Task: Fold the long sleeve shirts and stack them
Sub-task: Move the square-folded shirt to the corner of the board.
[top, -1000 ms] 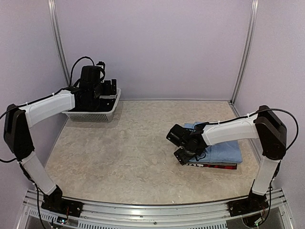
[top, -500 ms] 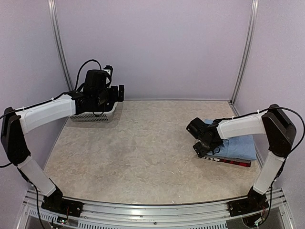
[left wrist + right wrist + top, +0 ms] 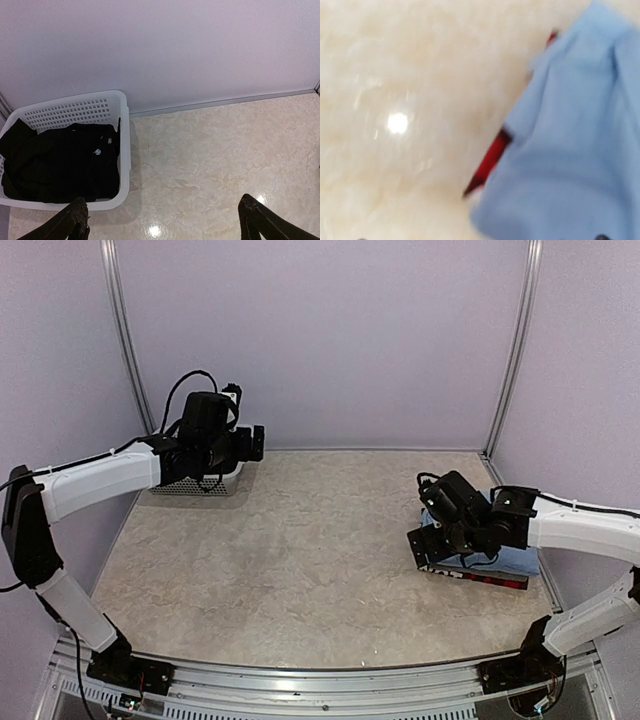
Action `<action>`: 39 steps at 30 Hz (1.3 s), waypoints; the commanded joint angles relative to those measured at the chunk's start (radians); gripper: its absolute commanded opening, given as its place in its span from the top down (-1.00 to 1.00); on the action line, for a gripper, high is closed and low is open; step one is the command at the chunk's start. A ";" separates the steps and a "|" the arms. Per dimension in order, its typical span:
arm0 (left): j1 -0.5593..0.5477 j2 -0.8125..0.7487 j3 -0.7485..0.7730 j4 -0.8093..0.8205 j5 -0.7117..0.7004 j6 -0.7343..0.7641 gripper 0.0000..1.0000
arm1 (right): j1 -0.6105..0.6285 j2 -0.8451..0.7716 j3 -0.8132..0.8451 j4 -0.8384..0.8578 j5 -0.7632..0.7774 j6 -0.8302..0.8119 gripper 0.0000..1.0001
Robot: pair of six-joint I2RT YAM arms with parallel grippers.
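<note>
I see left gripper point(image 3: 165, 215) fingers apart; black shirt point(image 3: 55, 160) in basket point(image 3: 75, 107), frame left. Right gripper point(image 3: 428, 548) tips apart, blurry view; light blue shirt point(image 3: 570, 150) on red-and-black shirt point(image 3: 490, 155), frame right.

Far left, 1 shirt point(image 3: 60, 160) lies in the mesh basket point(image 3: 125, 150); right, an upper shirt point(image 3: 512, 562) lies on a lower shirt point(image 3: 495, 581).
</note>
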 commanded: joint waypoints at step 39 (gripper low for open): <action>-0.046 -0.063 -0.081 0.001 0.056 -0.025 -0.98 | -0.412 0.134 -0.262 0.115 -0.095 0.136 -0.87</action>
